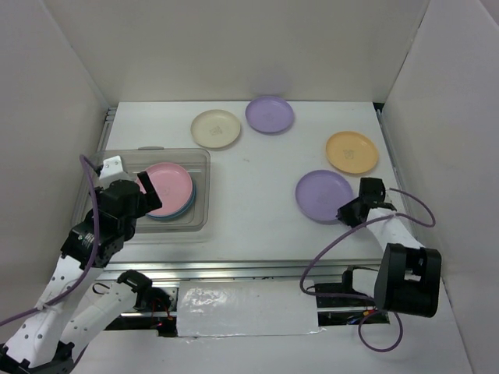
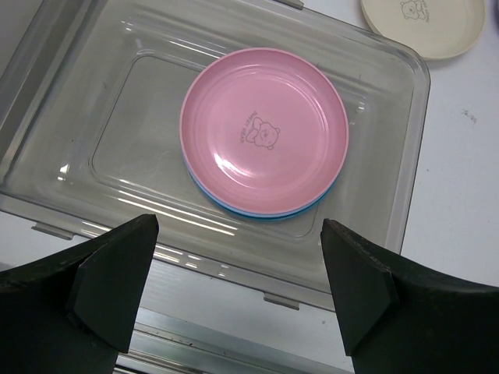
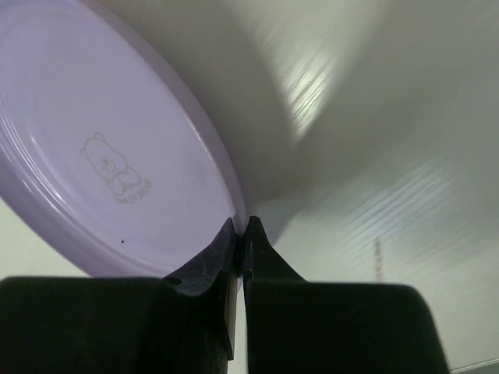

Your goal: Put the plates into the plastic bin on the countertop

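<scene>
1. Jaws of the right gripper (image 3: 242, 234) stand together, pinched on the near rim of a lilac plate (image 3: 101, 140). The rest of the plate reaches ahead and to the left of the fingertips.
2. Only the thin rim is caught, so the hold is probably weak and the plate's weight hangs out in front. A slow, straight lift with the wrist kept steady should stop it pivoting or slipping out.
3. Under the plate is the white countertop (image 1: 257, 210). Lifting just clear of it before moving sideways would avoid dragging the far edge.
4. Beyond the gripper lies an orange plate (image 1: 352, 152). Farther off and to the left lie a cream plate (image 1: 216, 128) and a second lilac plate (image 1: 270, 114), all outside the likely path.
5. Well away to the gripper's left sits the plastic bin (image 2: 86, 140), holding a pink plate (image 2: 263, 128) stacked on a blue plate (image 2: 257, 216).
6. Above the bin's near edge hangs the left gripper (image 2: 238, 238), its fingers wide apart and holding nothing. The delivery is best brought in from the bin's right side, and the plate let go low over the pink one.
</scene>
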`<state>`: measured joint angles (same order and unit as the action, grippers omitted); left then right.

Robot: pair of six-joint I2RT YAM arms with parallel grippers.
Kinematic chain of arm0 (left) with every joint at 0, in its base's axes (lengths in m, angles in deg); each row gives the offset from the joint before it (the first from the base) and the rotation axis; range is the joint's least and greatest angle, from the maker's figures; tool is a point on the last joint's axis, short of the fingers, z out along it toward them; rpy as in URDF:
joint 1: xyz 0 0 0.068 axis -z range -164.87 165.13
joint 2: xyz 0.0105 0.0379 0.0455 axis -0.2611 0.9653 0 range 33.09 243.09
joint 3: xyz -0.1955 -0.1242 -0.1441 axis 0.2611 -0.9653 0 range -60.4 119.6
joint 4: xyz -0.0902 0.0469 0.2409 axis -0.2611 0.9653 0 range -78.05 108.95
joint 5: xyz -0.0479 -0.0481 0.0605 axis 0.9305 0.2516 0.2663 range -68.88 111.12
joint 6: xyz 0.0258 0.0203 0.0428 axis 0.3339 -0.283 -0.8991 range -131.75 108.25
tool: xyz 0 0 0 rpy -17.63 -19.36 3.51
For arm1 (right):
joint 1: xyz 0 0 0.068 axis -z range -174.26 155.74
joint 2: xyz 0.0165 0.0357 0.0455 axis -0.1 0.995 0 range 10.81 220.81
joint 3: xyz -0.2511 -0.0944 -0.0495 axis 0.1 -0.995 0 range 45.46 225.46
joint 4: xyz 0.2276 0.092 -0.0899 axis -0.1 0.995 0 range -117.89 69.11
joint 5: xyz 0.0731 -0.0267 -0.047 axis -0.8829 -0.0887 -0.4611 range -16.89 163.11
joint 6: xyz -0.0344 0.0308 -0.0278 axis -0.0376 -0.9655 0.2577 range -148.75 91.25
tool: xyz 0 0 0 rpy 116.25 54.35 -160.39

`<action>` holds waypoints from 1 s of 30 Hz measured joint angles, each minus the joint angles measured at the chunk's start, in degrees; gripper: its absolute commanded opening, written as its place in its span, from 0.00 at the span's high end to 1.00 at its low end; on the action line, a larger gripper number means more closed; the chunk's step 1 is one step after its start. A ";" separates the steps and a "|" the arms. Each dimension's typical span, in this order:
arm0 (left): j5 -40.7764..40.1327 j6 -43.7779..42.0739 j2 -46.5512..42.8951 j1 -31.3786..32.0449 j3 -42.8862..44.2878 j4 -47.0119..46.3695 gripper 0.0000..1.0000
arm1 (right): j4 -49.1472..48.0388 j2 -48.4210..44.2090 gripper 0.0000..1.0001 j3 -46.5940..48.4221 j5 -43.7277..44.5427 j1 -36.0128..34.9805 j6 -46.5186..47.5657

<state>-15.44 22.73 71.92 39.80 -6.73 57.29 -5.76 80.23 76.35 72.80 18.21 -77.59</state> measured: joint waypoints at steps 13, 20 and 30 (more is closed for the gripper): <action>1.33 -1.14 -7.89 0.00 -0.09 -1.51 0.01 | 10.12 -7.10 1.00 13.38 5.86 -29.75 -6.27; 0.59 -1.22 -10.25 -0.13 -0.07 -2.45 0.01 | 11.50 10.58 1.00 43.34 8.41 -46.71 -5.05; 0.13 -1.22 -9.70 -0.13 -0.07 -2.54 0.01 | 12.94 45.05 1.00 71.76 2.34 -56.89 -1.62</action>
<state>-15.30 21.50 62.22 39.67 -6.80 54.76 7.17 125.28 148.11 75.14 -38.69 -79.21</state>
